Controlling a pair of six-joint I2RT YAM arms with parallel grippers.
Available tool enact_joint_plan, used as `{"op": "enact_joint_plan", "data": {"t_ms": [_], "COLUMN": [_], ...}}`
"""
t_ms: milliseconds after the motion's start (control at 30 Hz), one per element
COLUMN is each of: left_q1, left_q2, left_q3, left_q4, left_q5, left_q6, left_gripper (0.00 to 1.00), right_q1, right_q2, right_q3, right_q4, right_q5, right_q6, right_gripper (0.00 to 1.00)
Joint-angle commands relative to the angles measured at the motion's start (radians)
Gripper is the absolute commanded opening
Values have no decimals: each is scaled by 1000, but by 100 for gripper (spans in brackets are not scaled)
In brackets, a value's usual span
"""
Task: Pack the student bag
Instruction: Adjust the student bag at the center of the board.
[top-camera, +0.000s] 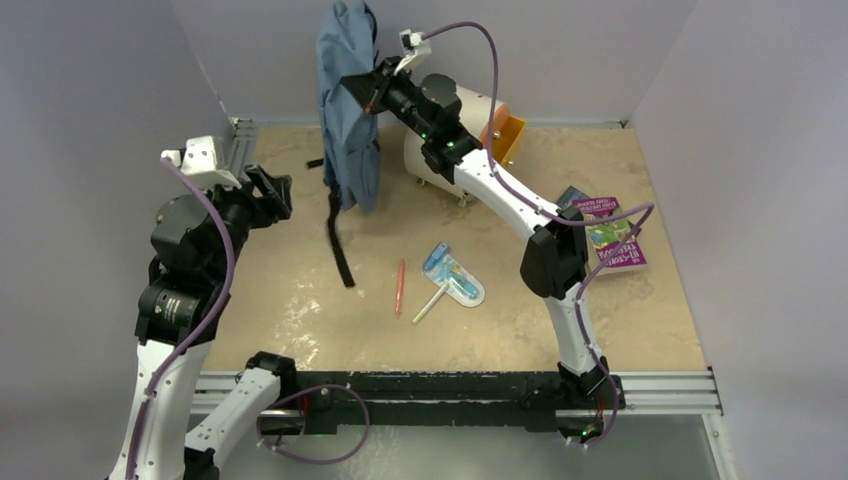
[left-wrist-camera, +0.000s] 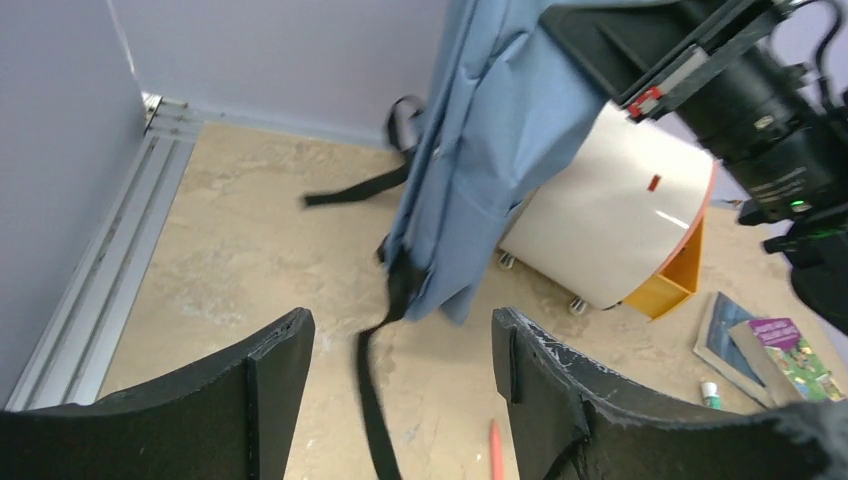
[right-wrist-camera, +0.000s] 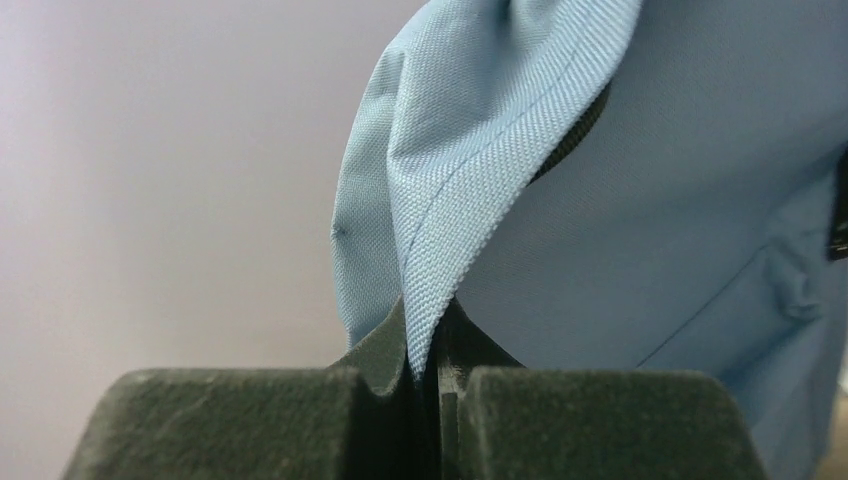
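Student bag (top-camera: 350, 120) hangs upright over the back of the surface (top-camera: 300, 300) | right tool (right-wrist-camera: 437, 375) clamped on its fabric edge | left tool (left-wrist-camera: 400, 390) spread apart, empty | packing seemingly unstarted: pen (top-camera: 400, 288), books (top-camera: 612, 235) lie outside

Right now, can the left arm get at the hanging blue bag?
Probably yes: the left fingers stand open facing the student bag, held up by the right fingers, with only table between them.

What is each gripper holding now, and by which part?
The right gripper is shut on a fabric edge of the bag. The left gripper is open and holds nothing.
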Motion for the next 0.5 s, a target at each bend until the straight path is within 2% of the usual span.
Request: {"op": "enact_joint_plan", "data": {"t_ms": [0, 200, 367, 467], "left_q1": [1, 1, 1, 1], "left_q2": [54, 138, 185, 221], "left_q3": [49, 65, 52, 54], "left_q4": [-53, -84, -59, -36], "left_q5": [-53, -43, -54, -50], "left_q6": [-26, -56, -69, -75], "left_gripper": [66, 66, 68, 70], "right_q1": [-4, 14, 66, 93], "right_q2": [-91, -116, -174, -233], "right_q3": [63, -75, -263, -406], "right_q4": [105, 44, 5, 60], "right_q5": [-76, -221, -230, -219], "right_q6": [-259, -397, -557, -590], "right_gripper": [0, 0, 0, 0]}}
